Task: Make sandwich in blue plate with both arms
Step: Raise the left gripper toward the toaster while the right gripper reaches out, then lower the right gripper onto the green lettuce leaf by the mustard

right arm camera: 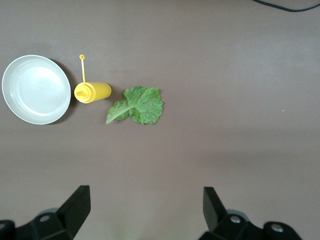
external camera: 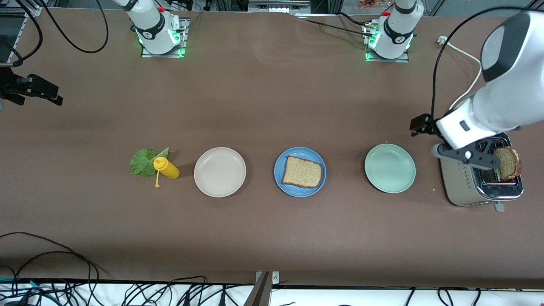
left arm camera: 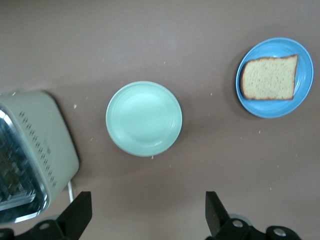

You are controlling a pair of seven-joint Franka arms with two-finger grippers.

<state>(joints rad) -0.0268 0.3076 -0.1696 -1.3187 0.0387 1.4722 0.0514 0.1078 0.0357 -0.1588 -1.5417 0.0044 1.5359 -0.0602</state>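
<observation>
Bread slice (external camera: 302, 171) lies inside the blue plate (external camera: 280, 176), rim bare all round. Left gripper (external camera: 465, 156), fingers spread, hangs high over the table beside the toaster. Right gripper (right arm camera: 145, 210), fingers spread, hovers over open desk (right arm camera: 225, 150) near the lettuce (right arm camera: 137, 106).

toaster (left arm camera: 35, 150) cut off at edge

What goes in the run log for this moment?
left pincer: open, over table beside toaster | right pincer: open, waiting | blue plate: one bread slice | second slice: in toaster | lettuce: on table
</observation>
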